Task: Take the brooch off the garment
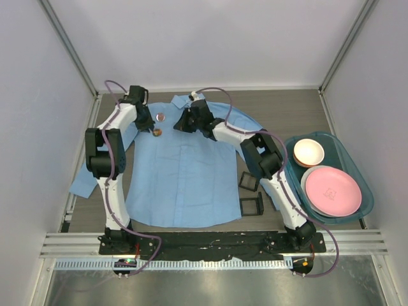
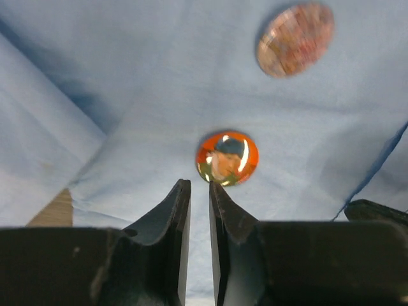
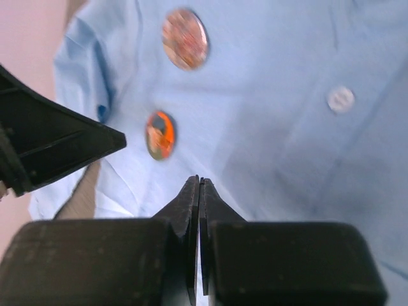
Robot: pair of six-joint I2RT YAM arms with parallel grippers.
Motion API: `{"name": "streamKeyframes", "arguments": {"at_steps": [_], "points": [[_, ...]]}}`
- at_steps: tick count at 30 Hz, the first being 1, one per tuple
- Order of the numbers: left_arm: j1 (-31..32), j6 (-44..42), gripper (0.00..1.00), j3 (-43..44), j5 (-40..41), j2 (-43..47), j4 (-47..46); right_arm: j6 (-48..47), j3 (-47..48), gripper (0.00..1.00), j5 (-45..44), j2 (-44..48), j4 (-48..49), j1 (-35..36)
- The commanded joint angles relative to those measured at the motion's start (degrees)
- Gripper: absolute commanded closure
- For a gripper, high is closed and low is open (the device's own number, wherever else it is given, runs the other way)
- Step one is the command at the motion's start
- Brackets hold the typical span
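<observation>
The light blue shirt (image 1: pixel 182 169) lies flat on the table, collar at the far side. Two round brooches sit on its upper left chest: an orange one with a face picture (image 1: pixel 157 132) (image 2: pixel 227 158) (image 3: pixel 159 134) and a pinkish speckled one (image 1: pixel 160 116) (image 2: pixel 295 39) (image 3: pixel 184 39). My left gripper (image 1: pixel 153 129) (image 2: pixel 199 185) hovers just short of the orange brooch, jaws a narrow gap apart with nothing between them. My right gripper (image 1: pixel 178 125) (image 3: pixel 199 180) is shut and empty over the shirt front, right of the brooches.
A teal bin (image 1: pixel 347 153) at the right holds a pink plate (image 1: pixel 333 190) and a cream bowl (image 1: pixel 308 152). Two small black square frames (image 1: pixel 250 204) (image 1: pixel 248 182) lie beside the shirt's right edge. White walls enclose the table.
</observation>
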State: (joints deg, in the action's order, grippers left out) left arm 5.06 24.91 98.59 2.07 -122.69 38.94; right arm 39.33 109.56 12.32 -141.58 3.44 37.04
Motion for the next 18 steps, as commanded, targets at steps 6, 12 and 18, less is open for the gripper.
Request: {"name": "streamKeyframes", "arguments": {"at_steps": [6,12,18], "points": [[-4.8,10.24,0.72,-1.37,-9.88,0.26,-8.96,4.17,19.71,0.87,5.35,-11.61,5.96,1.55],[-6.55,10.43,0.77,-0.06,-12.96,-1.84,-10.2,5.67,23.68,0.82,6.23,-15.3,6.84,2.25],[-6.55,10.69,0.84,-2.25,-12.71,-2.29,-9.14,6.9,22.28,0.82,6.93,-15.48,7.01,2.6]]}}
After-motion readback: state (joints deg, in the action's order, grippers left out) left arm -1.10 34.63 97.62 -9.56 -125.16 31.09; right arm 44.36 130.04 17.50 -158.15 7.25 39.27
